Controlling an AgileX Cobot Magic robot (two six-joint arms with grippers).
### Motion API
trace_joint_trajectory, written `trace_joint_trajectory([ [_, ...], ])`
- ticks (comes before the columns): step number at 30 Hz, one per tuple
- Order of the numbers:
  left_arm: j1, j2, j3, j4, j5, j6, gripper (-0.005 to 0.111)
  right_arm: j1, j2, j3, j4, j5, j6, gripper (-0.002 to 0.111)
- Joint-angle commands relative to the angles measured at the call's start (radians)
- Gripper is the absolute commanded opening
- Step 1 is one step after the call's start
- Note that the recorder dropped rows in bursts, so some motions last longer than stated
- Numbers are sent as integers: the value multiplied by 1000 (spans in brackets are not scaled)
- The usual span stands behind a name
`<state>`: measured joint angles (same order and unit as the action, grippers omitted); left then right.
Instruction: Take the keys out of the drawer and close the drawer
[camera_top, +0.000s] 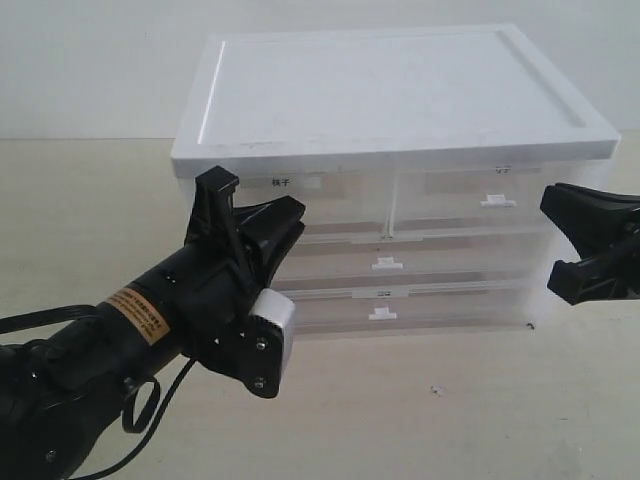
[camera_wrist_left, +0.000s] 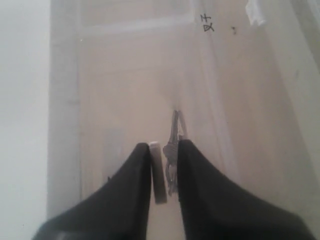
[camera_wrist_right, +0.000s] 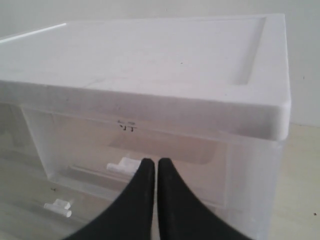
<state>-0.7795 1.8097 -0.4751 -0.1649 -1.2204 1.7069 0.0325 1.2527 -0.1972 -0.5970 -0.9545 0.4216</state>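
Observation:
The labelled half-width drawer (camera_top: 345, 205) sits top left in the cabinet, its front flush with the others. In the left wrist view its translucent front (camera_wrist_left: 125, 100) fills the picture, with a black label (camera_wrist_left: 207, 22) on the drawer below. The keys (camera_wrist_left: 172, 145) show through it as a grey metal bunch; no blue tag is visible. My left gripper (camera_wrist_left: 164, 144) is open a narrow way around the white tab handle (camera_wrist_left: 158, 175), which rests against one finger. In the exterior view the left gripper (camera_top: 255, 200) is at the drawer front. My right gripper (camera_wrist_right: 151, 161) is shut and holds nothing.
The white-topped cabinet (camera_top: 400, 90) stands on a pale table. The twin half-width drawer (camera_top: 490, 195) is top right, facing my right arm (camera_top: 615, 255). Two full-width drawers (camera_top: 440, 285) lie below, with tab handles (camera_top: 386, 263). The left arm's cable (camera_top: 150, 410) hangs low.

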Motion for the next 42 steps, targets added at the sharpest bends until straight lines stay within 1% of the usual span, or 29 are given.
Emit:
trace_joint_trajectory([
  [1, 1, 5, -3, -71, -1, 14, 12, 0, 4, -5, -2, -2, 2, 0],
  [4, 1, 5, -3, -71, -1, 14, 11, 0, 4, -5, -2, -2, 2, 0],
  [7, -1, 5, -1, -80, -1, 14, 5, 0, 4, -5, -2, -2, 2, 0],
  [12, -37, 5, 29, -94, -1, -15, 5, 0, 4, -5, -2, -2, 2, 0],
  [21, -98, -6, 108, -101, -1, -15, 5, 0, 4, -5, -2, -2, 7, 0],
  [28, -101, -52, 102, -105, -1, -20, 6, 0, 4, -5, -4, 0, 7, 0],
  [30, -101, -65, 85, -105, -1, -55, 14, 0, 4, -5, -4, 0, 7, 0],
  [34, -101, -67, 37, -144, -1, -68, 45, 0, 4, -5, -4, 0, 7, 0],
  [35, -101, -67, 22, -151, -1, -68, 49, 0, 4, -5, -6, 0, 7, 0],
  [36, -101, -67, 9, -153, -1, -68, 49, 0, 4, -5, -6, 0, 10, 0],
  [38, -101, -67, -13, -161, 10, -68, 46, 0, 4, -5, -11, 0, 14, 0],
  [42, -101, -67, -51, -222, 49, -43, 29, 0, 4, -5, -13, 0, 14, 0],
])
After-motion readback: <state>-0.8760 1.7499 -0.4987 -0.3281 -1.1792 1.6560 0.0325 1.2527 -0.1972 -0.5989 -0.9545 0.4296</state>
